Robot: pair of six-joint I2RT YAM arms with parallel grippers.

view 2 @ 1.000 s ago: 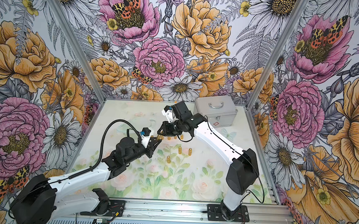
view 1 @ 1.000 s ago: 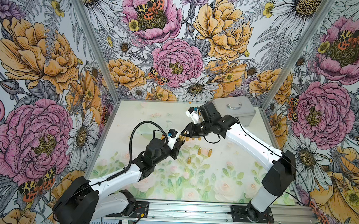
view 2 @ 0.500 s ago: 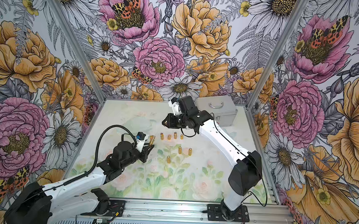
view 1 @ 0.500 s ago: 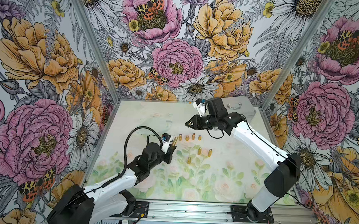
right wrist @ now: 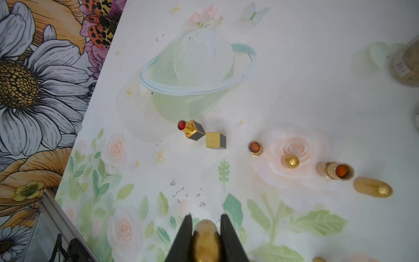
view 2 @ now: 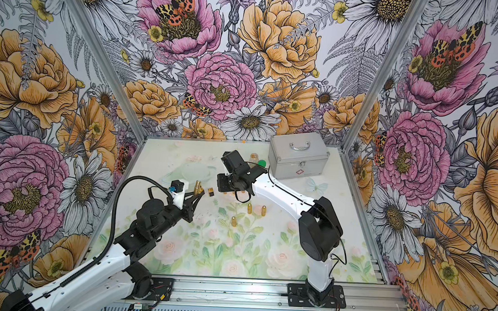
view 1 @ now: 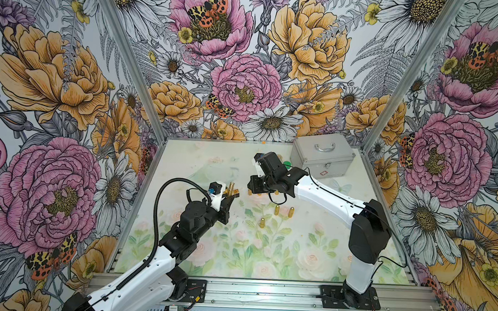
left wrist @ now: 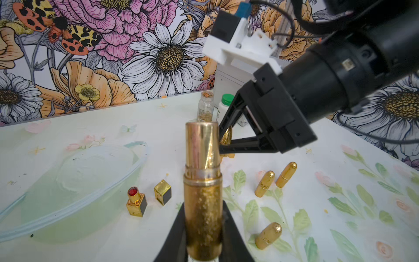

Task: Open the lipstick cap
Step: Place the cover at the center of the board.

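Gold-glitter lipstick (left wrist: 202,181) sits clamped by its lower barrel in the left gripper (left wrist: 203,204), whose jaws are drawn in tight against the tube. Its smooth inner sleeve is bare at the free end, so the cap (left wrist: 226,138) is already off. The right gripper (left wrist: 221,140) pinches that cap, a rounded gold shell, closed on it and nothing else.

In a top view the lipstick (view 1: 230,187) has its long axis running toward 12 o'clock, open end farthest from the left wrist. The right gripper lies at about 3 o'clock from it, near but apart, with a clear gap between cap and sleeve. The two parts no longer share an axis: the right gripper points down at the surface (right wrist: 294,95), and the cap (right wrist: 205,240) hangs above bare print.

The opening looks done, and what remains is probably setting each piece down. The right arm is nearer the row at 3 o'clock. A square lipstick (left wrist: 136,202) and its square cap (left wrist: 162,191) stand off to one side of the held lipstick, so a straight drop there could knock them over.
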